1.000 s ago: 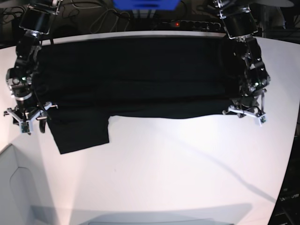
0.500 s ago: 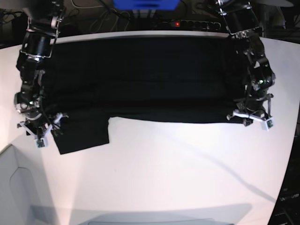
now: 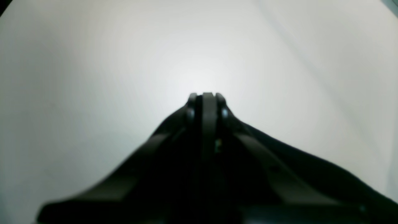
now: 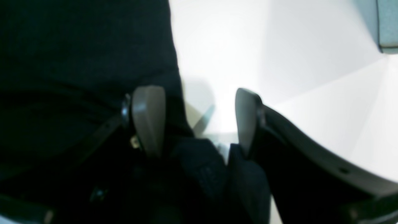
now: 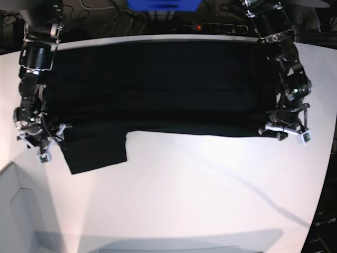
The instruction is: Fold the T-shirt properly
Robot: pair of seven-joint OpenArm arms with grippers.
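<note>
While one T-shirt (image 5: 158, 84) hangs partly lifted — two pincers: left (image 3: 207, 97) clamped, right (image 4: 199, 119) agape.
</note>
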